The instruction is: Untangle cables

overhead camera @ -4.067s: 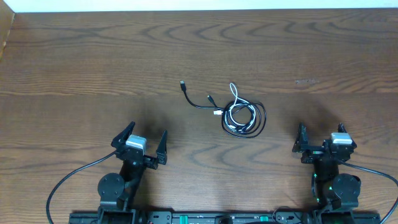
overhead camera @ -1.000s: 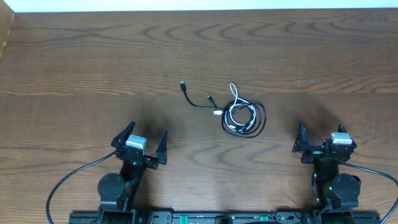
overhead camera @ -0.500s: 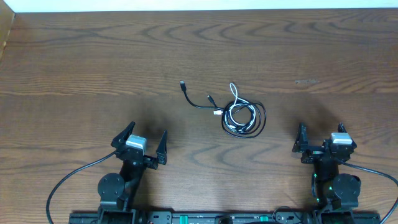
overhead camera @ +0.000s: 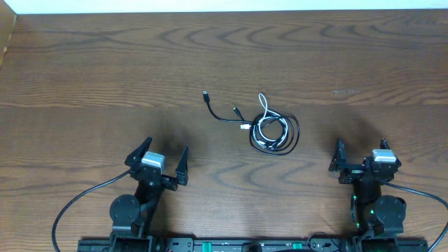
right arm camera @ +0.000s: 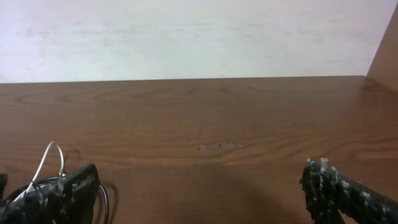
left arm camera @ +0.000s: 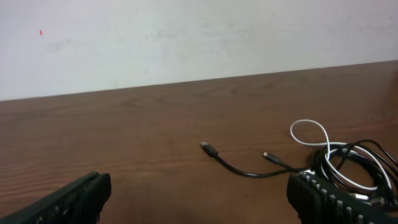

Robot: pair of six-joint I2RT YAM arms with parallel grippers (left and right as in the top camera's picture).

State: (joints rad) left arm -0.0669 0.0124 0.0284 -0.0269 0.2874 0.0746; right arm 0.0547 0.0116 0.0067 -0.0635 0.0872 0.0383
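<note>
- Overhead, the left gripper (overhead camera: 166,145) sits on the left near the front edge of the wooden table (overhead camera: 84,63); its jaws are spread wide and hold nothing.
- In the left wrist view its two dark fingers (left arm camera: 68,200) stand at the bottom corners, far apart, with bare wood between them; a pale wall (left arm camera: 186,37) rises behind the table's far edge.
- About the middle of the table lies the black cable (overhead camera: 218,116); one small plug end points away to the left of the pile; a second plug end lies just right of it; the rest is coiled in loops right of centre.
- The white cable (overhead camera: 260,128) is wound into that same coil, touching the black loops (which strand passes over which cannot be told); one small white loop sticks out on the coil's far side.
- Both cables lie flat on the wood, well apart from either gripper.
- On the right, the right gripper (overhead camera: 362,145) also stands with jaws spread and empty; in the right wrist view the white loop shows at the lower left, behind one finger.
</note>
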